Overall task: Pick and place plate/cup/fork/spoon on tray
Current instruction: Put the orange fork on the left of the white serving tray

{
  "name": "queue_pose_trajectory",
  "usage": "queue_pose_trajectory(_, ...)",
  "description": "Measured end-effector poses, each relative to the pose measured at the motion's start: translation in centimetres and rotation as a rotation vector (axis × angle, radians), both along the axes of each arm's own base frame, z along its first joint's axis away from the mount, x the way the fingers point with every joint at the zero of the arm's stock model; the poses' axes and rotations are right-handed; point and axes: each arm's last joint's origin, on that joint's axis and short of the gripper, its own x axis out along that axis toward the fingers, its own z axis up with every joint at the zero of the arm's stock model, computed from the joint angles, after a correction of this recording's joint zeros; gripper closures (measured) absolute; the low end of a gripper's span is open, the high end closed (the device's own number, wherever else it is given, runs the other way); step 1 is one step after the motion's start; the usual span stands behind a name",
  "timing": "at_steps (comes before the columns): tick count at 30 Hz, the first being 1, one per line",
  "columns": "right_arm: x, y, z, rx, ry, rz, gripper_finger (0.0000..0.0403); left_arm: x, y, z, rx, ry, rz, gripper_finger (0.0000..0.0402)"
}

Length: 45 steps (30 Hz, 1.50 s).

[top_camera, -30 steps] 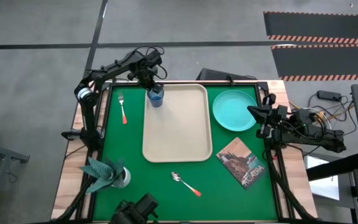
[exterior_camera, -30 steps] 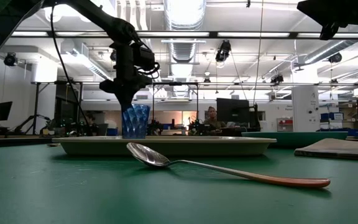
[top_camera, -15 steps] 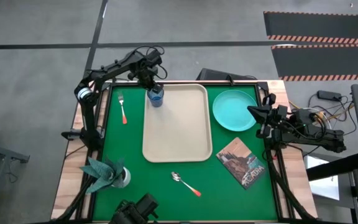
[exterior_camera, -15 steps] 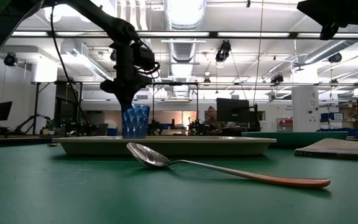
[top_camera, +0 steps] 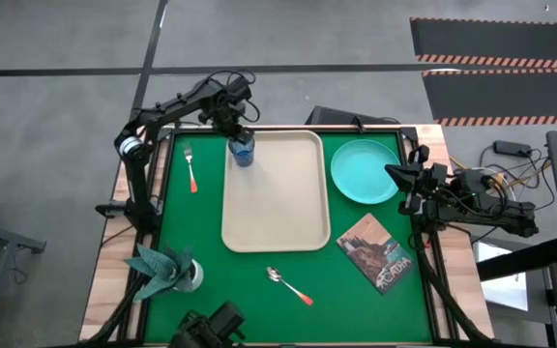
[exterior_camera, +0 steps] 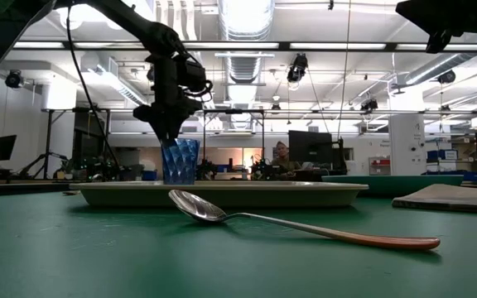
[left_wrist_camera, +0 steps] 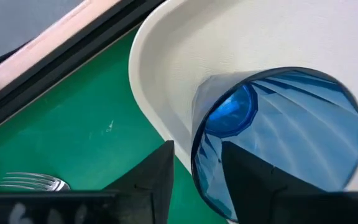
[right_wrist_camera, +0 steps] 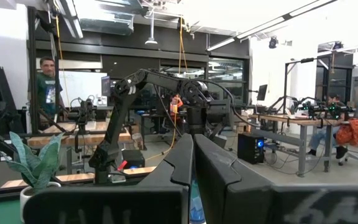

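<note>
The dark-blue cup [top_camera: 243, 152] stands upright on its base in the far left corner of the beige tray [top_camera: 277, 208]. My left gripper [left_wrist_camera: 197, 180] is open over the cup [left_wrist_camera: 278, 137], one finger inside its mouth and one outside, astride the wall on the side toward the table's left edge. The fork [top_camera: 190, 166] lies on the green mat left of the tray. The spoon [top_camera: 288, 285] lies near the front edge. The turquoise plate [top_camera: 365, 171] lies right of the tray. My right gripper [right_wrist_camera: 193, 162] is shut, raised by the plate's right side [top_camera: 401, 174]. My left gripper comes from above, pointing down, with the cup's rim [left_wrist_camera: 199, 134] between its fingers. A gap shows beside the outer finger [left_wrist_camera: 157, 180]. Whether the inner finger [left_wrist_camera: 247, 183] touches the wall, I cannot tell. The cup stands on the tray on its own.
A brown book [top_camera: 380, 251] lies at the near right of the mat. A pale pot with a green leafy plant stands at the near left corner. Most of the tray's floor is bare. People show in the room beyond the table.
</note>
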Motion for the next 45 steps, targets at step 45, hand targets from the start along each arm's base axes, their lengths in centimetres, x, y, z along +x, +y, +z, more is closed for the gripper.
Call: queue_pose_trajectory(45,0.0,0.0,0.1,0.0,-0.008,0.001,0.0394,-4.8,-12.3,2.9,0.394,-0.431,-0.217,0.0279)
